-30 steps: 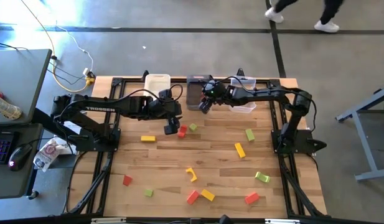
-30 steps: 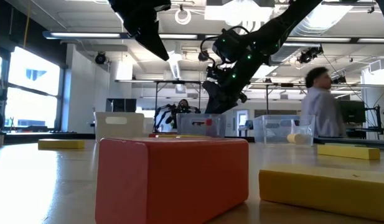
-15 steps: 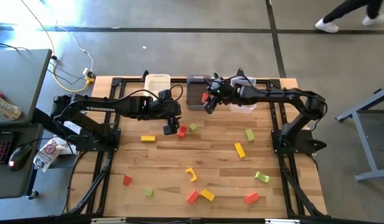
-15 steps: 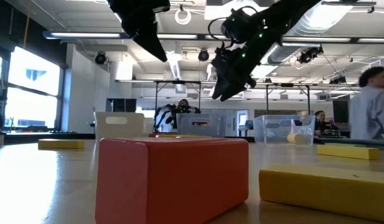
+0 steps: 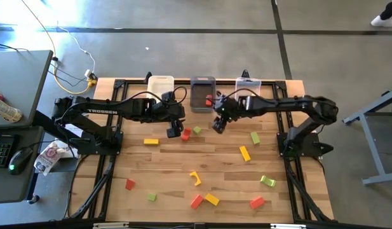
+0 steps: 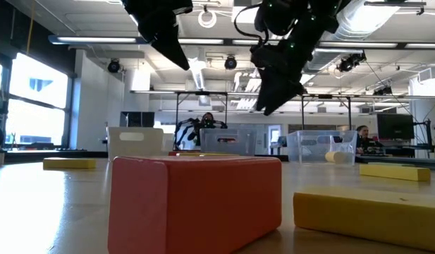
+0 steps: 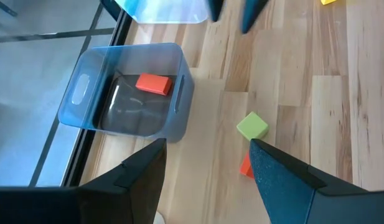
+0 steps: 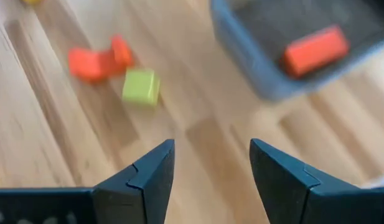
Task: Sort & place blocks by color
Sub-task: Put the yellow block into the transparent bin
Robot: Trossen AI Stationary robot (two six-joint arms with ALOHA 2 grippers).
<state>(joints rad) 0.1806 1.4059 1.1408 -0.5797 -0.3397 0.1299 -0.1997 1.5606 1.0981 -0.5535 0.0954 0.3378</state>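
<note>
Where bin floor lies, red block (image 7: 153, 84) crosswise.

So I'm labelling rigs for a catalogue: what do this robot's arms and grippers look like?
Both arms are dark, slim and jointed. The left arm carries white TROSSEN lettering along one link, and black cables loop near its wrist. The right arm matches it in colour and build. The left gripper and the right gripper each have two flat, dark, angular fingers tapering to points.

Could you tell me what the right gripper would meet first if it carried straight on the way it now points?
The right gripper, fingers open and empty, points at bare table between the green cube and the grey bin. It would probably meet the wood first, though depth is unclear.
</note>
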